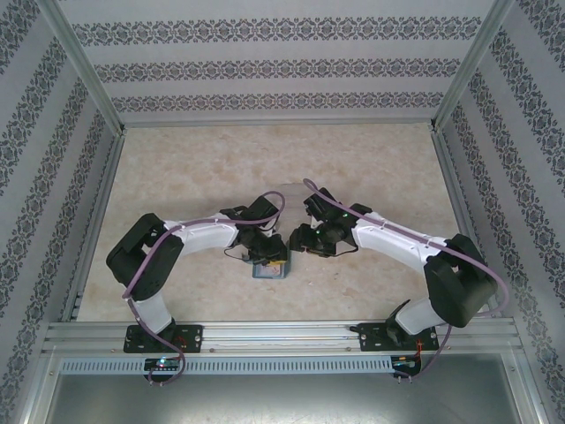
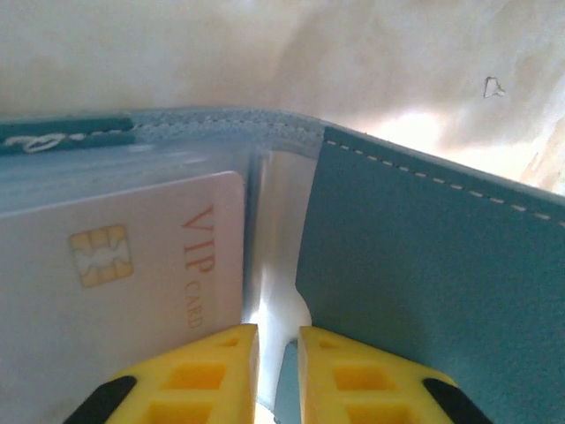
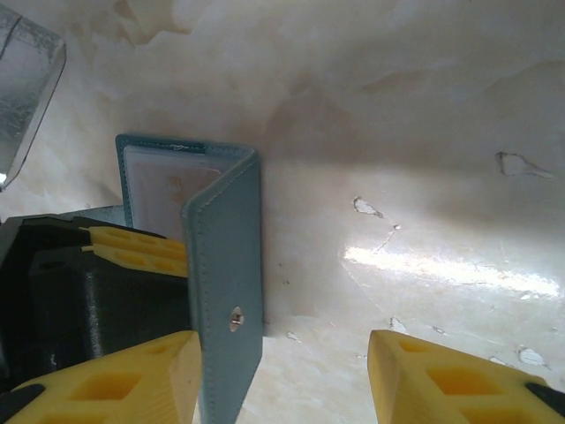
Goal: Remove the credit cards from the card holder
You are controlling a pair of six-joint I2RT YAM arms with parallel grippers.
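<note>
I see the small teal-blue folding card holder (image 3: 225,265) standing half open, and the pale lilac chip card (image 2: 124,283) sits inside its sleeve, so nothing's out yet. My left gripper (image 2: 278,340) is nearly closed at the holder's fold, though I can't tell if it's pinching; my right gripper (image 3: 282,353) hangs released beside the holder's flap

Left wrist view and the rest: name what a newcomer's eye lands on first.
The pale VIP card with its gold chip, tucked in the teal card holder, right above the left gripper's close-set yellow fingers. In the right wrist view the holder stands half-open on the marbled table, one flap upright by the right gripper's wide-apart fingers.
</note>
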